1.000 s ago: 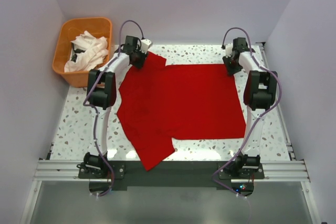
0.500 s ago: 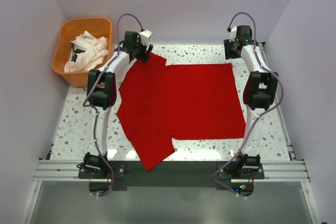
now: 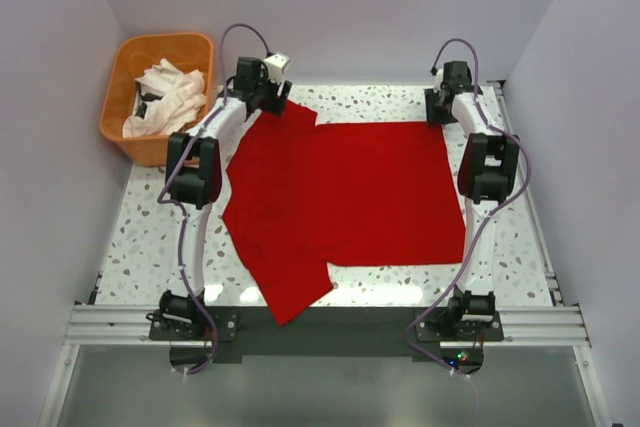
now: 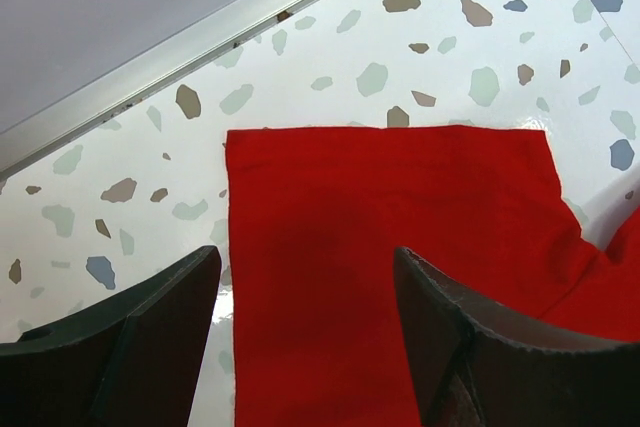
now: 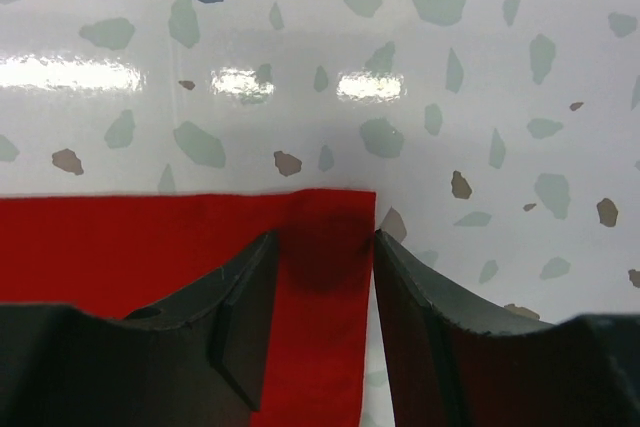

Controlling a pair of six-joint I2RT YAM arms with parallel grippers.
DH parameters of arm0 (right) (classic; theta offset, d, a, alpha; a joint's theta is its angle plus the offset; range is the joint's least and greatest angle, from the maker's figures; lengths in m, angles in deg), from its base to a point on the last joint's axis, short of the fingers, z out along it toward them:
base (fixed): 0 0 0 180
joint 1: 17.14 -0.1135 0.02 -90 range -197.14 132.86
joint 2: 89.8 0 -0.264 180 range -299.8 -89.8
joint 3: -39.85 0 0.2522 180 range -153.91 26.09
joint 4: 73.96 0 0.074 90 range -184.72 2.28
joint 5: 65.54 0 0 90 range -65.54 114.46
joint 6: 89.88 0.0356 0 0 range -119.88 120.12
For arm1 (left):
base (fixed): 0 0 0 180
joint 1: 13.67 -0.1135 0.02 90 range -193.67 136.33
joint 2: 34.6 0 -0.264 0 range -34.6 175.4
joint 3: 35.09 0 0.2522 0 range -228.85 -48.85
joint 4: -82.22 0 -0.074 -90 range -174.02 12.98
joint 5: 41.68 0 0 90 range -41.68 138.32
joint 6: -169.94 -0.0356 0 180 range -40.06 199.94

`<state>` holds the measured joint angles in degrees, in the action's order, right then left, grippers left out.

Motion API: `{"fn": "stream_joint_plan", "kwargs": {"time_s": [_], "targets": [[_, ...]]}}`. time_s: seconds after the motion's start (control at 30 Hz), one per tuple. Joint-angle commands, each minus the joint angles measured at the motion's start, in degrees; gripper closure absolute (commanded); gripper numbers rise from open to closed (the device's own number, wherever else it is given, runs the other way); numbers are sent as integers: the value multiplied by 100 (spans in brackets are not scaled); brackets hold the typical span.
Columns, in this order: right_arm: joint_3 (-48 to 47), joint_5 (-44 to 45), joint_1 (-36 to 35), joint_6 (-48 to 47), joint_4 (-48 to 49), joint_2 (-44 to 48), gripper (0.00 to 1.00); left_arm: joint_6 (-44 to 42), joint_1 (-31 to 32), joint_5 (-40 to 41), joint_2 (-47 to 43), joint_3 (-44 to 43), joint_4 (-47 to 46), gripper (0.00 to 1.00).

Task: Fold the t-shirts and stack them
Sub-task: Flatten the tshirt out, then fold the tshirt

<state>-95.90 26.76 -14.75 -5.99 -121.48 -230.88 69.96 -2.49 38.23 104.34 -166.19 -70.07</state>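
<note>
While the red t-shirt is lying spread flat on the desk, both arms are hovering over its far edge. The left claw is hanging with its jaws wide and holding nothing. The far sleeve is lying directly beneath and just ahead of it, squared end pointing away from the fingers. The right claw is showing a narrower gap and is also gripping nothing. The far hem corner is sitting flat right between its fingertips. The shirt's long axis is running from one claw across to the other, sleeve end under the left and hem under the right, so each arm is standing nearest its own corner. I'd judge a paired pinch along this far edge is coming. The white t-shirts are waiting in the orange basket, well off to the left claw's outer side.
</note>
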Motion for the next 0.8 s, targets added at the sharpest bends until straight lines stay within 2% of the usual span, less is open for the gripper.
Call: {"fn": "stream_joint_plan", "kwargs": {"time_s": [0.0,0.27,0.43,0.53,0.67,0.73,0.77], "targets": [[-377,270,33,92,36,-69,54,110,-98,-37,-226,-254,-341,25],[-439,227,42,171,-78,-219,51,163,-195,-63,-112,-298,-367,25],[-299,51,42,189,-175,-227,58,268,-248,-46,63,-509,-367,25],[-290,7,59,154,-245,-236,68,321,-265,-2,151,-597,-385,24],[-360,-55,59,154,-289,-289,91,382,-283,112,283,-650,-508,20],[-378,-64,68,128,-298,-306,99,383,-292,130,467,-842,-499,20],[-395,-72,77,119,-298,-315,100,383,-292,147,546,-930,-473,20]]}}
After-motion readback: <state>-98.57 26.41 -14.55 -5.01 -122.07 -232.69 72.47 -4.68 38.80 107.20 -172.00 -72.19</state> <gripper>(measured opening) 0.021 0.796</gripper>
